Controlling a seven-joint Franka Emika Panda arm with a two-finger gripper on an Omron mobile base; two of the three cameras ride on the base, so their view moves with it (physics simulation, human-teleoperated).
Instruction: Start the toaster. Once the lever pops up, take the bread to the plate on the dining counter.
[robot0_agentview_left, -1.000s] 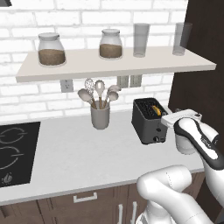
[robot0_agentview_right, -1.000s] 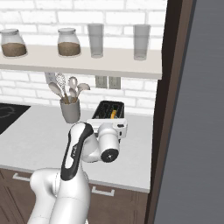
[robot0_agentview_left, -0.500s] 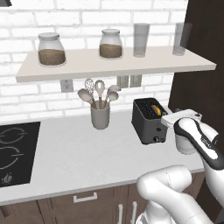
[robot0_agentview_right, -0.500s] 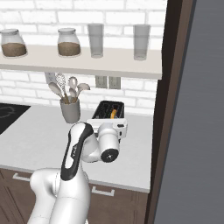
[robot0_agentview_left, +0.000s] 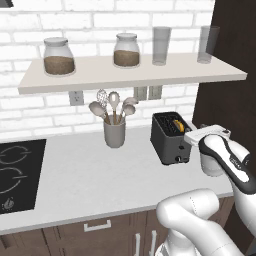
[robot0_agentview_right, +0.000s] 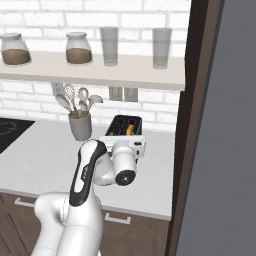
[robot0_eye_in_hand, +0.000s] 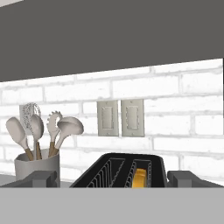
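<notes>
The black toaster (robot0_agentview_left: 169, 139) stands on the white kitchen counter (robot0_agentview_left: 90, 175) near the dark tall panel at the right. A yellowish slice of bread (robot0_agentview_left: 176, 124) sits low in one of its slots (robot0_eye_in_hand: 139, 178). My gripper (robot0_eye_in_hand: 113, 180) hovers level with the toaster's top (robot0_eye_in_hand: 114, 171), just in front of it. It is open wide, one fingertip (robot0_eye_in_hand: 41, 178) on each side, with nothing between them. From the base, my white hand (robot0_agentview_left: 206, 134) is at the toaster's front right corner (robot0_agentview_right: 126, 148). The plate and the dining counter are out of view.
A grey utensil cup (robot0_agentview_left: 114, 134) with spoons stands left of the toaster. A black cooktop (robot0_agentview_left: 17, 172) is at the far left. A shelf (robot0_agentview_left: 130, 75) with jars and glasses hangs overhead. A dark tall panel (robot0_agentview_right: 192, 125) closes off the right side.
</notes>
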